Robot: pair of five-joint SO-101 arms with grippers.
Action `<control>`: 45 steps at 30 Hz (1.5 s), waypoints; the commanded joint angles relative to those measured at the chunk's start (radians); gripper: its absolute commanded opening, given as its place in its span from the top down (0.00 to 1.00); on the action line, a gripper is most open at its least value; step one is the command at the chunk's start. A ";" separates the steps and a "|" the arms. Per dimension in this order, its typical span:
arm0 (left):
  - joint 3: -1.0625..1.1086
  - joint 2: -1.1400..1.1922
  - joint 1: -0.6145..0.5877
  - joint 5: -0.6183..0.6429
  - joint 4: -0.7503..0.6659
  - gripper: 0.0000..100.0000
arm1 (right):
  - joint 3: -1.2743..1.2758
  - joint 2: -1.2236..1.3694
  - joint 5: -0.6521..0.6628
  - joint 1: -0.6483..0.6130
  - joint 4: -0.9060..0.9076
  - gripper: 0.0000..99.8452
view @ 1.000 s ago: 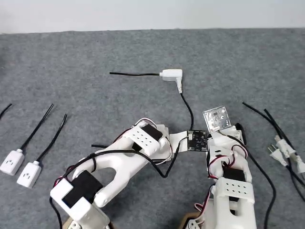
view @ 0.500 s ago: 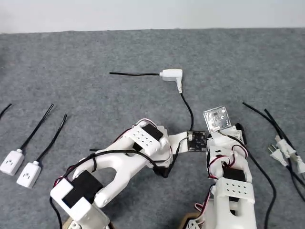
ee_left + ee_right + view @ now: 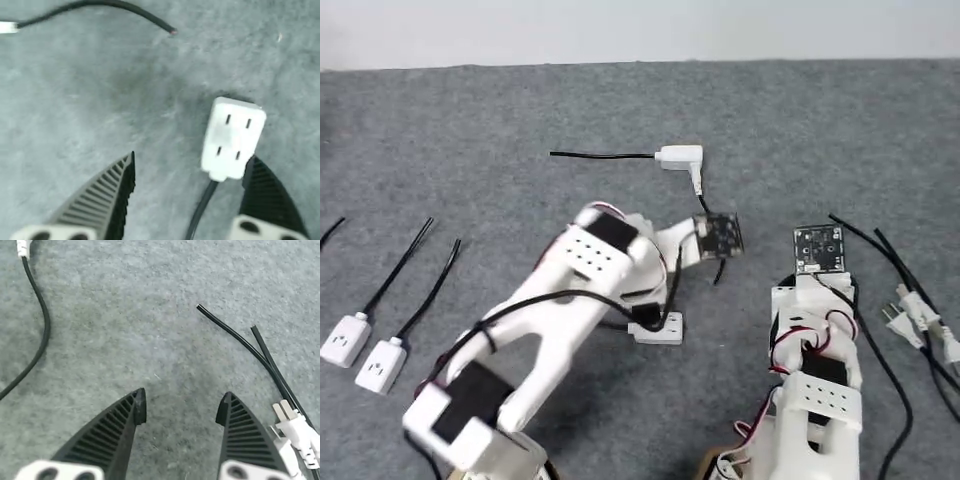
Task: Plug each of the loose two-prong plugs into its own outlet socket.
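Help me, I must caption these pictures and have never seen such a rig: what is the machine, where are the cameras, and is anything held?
These are two white robot arms side by side on a grey mat. One picture looks down from above; the other two come from cameras on each wrist. The left gripper is open with a white socket lying between its fingers; the right gripper is open over bare mat. Two more sockets lie left, loose plugs right. Nothing is held.
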 commanded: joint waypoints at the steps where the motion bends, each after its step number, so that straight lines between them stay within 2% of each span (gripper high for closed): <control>1: -0.050 -0.158 -0.029 0.046 0.060 0.67 | -0.025 -0.015 -0.011 0.007 -0.058 0.77; 6: -0.050 -0.315 -0.107 0.199 0.089 0.67 | 0.025 -0.016 -0.009 -0.035 -0.140 0.77; 13: 0.008 -0.542 -0.325 0.512 0.068 0.67 | 0.028 -0.016 -0.002 -0.058 -0.136 0.77; 17: 0.182 -0.710 -0.416 0.609 -0.025 0.67 | 0.038 -0.018 -0.002 -0.059 -0.134 0.77; 22: 0.504 -0.937 -0.560 0.624 -0.241 0.67 | 0.032 -0.018 -0.002 -0.051 -0.114 0.77; 25: 0.668 -0.982 -0.632 0.626 -0.391 0.67 | -0.060 -0.018 -0.003 -0.051 0.031 0.77; 30: 0.763 -0.907 -0.634 0.681 -0.474 0.67 | -0.295 -0.016 -0.005 -0.051 0.384 0.77; 33: 0.800 -0.841 -0.631 0.709 -0.535 0.67 | -0.445 -0.016 0.006 -0.005 0.550 0.77; 39: 0.911 -0.784 -0.568 0.707 -0.634 0.67 | -0.776 -0.004 0.239 0.147 0.854 0.77; 45: 0.960 -0.776 -0.557 0.655 -0.715 0.67 | -0.844 0.059 0.457 0.272 0.914 0.77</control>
